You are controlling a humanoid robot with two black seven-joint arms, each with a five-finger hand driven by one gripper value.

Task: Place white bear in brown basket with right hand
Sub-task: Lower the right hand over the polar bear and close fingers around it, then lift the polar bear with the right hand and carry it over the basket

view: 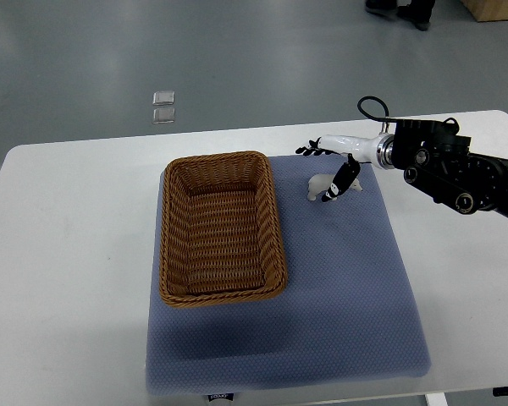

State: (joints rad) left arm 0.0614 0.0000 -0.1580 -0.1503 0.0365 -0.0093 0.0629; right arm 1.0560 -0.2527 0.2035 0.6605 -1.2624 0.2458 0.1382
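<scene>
The right robot hand (334, 165) reaches in from the worktop's right edge, fingers spread, thumb hanging down against the bear (319, 187) but not closed on it. The bear stands on the blue mat (347, 288), toward the far edge of the worktop (68, 279), to the right of the basket (221, 227) and apart from it. The basket lies on the mat's left side.

no readable text anywhere; small dark tag (221, 396) on mat (356, 279) front edge too blurred to read
</scene>
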